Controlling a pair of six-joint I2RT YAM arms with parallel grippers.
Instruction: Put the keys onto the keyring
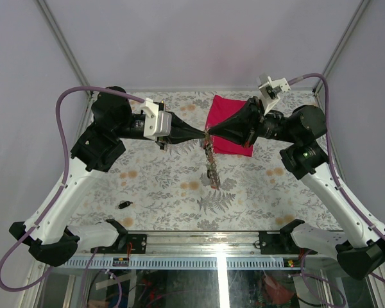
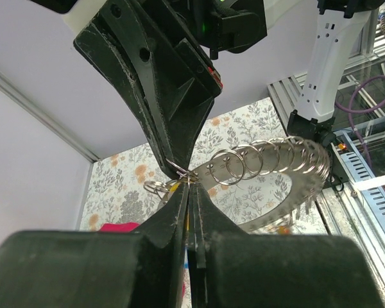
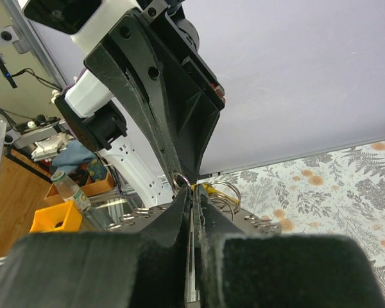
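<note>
Both grippers meet tip to tip above the middle of the table. The keyring [image 1: 211, 163], a wide grey metal band, hangs below them edge-on, with several small wire rings and keys strung along it [image 2: 308, 186]. My right gripper [image 3: 194, 191] is shut on the band's edge. A thin yellow-orange key head with a small wire ring [image 2: 155, 187] sits pinched in my left gripper [image 2: 191, 186], which is shut right against the right gripper's tip [image 2: 176, 163]. A black key [image 1: 123, 205] lies alone on the table at the front left.
A red folded cloth [image 1: 218, 106] lies at the back, under the right gripper [image 1: 209, 133]. The flowered table mat [image 1: 167, 186] ends at a metal rail [image 1: 199, 239] by the arm bases. White walls enclose the sides and back.
</note>
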